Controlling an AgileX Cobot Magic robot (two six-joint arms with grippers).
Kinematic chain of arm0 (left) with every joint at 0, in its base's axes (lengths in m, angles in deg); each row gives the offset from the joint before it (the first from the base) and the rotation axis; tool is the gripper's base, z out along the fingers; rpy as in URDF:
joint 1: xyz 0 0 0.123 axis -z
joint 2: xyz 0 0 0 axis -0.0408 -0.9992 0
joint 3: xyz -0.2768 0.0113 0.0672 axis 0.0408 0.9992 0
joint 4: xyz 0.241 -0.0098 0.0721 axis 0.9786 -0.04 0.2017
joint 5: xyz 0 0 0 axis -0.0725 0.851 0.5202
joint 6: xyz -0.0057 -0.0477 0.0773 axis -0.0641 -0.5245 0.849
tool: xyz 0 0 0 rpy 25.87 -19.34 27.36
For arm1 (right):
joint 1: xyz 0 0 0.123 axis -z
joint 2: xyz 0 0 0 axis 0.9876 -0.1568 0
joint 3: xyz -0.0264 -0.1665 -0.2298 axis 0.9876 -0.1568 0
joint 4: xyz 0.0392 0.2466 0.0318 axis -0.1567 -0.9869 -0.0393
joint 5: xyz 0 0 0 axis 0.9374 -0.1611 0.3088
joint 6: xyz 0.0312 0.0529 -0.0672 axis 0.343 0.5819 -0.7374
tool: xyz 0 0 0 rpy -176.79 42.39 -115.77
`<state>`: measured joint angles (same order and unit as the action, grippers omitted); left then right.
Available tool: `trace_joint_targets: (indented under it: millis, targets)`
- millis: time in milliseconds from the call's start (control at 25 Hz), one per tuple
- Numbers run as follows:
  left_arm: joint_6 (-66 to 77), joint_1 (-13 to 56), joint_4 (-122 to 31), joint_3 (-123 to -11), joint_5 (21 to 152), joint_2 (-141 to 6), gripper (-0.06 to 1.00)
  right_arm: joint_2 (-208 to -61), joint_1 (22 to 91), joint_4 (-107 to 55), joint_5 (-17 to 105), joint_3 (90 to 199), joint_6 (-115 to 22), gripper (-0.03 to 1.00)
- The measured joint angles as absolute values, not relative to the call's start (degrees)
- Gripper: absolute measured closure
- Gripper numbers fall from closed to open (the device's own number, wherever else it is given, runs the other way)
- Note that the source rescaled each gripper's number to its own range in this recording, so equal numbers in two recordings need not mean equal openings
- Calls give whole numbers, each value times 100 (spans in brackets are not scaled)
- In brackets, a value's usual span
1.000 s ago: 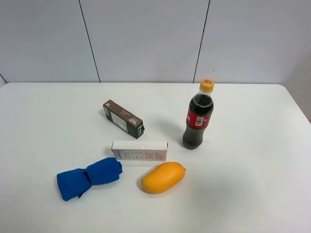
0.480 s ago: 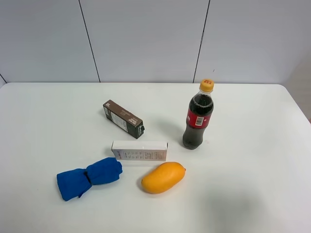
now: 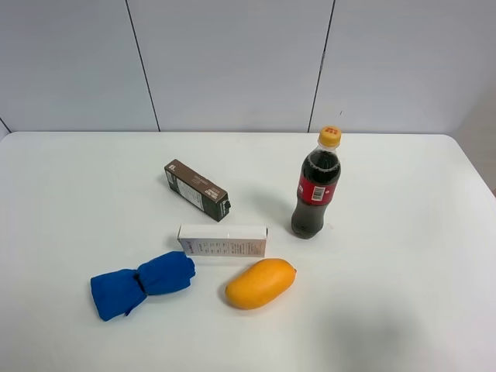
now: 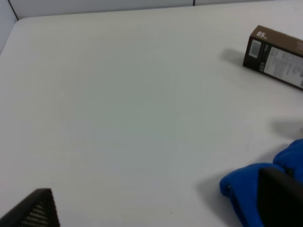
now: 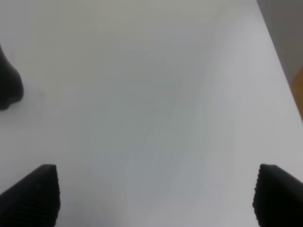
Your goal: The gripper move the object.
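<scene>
The slim white carton (image 3: 222,241) lies flat on the white table (image 3: 403,256), between the blue cloth and the mango. Neither gripper shows in the exterior high view. In the left wrist view my left gripper (image 4: 158,208) is open and empty, its black fingertips (image 4: 38,210) high over bare table beside the blue cloth (image 4: 251,189). The white carton is out of that view. In the right wrist view my right gripper (image 5: 154,196) is open and empty over bare table, its fingertips (image 5: 31,194) wide apart.
A dark brown carton (image 3: 197,190) lies behind the white one and also shows in the left wrist view (image 4: 277,56). A cola bottle (image 3: 316,186) stands to the right; its base shows in the right wrist view (image 5: 7,87). A mango (image 3: 260,283) and a blue cloth (image 3: 142,284) lie in front.
</scene>
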<state>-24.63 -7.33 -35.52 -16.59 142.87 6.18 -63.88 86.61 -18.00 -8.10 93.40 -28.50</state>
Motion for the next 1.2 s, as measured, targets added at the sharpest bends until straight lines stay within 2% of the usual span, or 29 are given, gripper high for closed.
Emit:
trace_joint_targets:
  millis: [1200]
  targets:
    - [-2463,-733,-3552,-1659,14287,618,-6,-6140,8661,-1800,-810,9340,-2850,21]
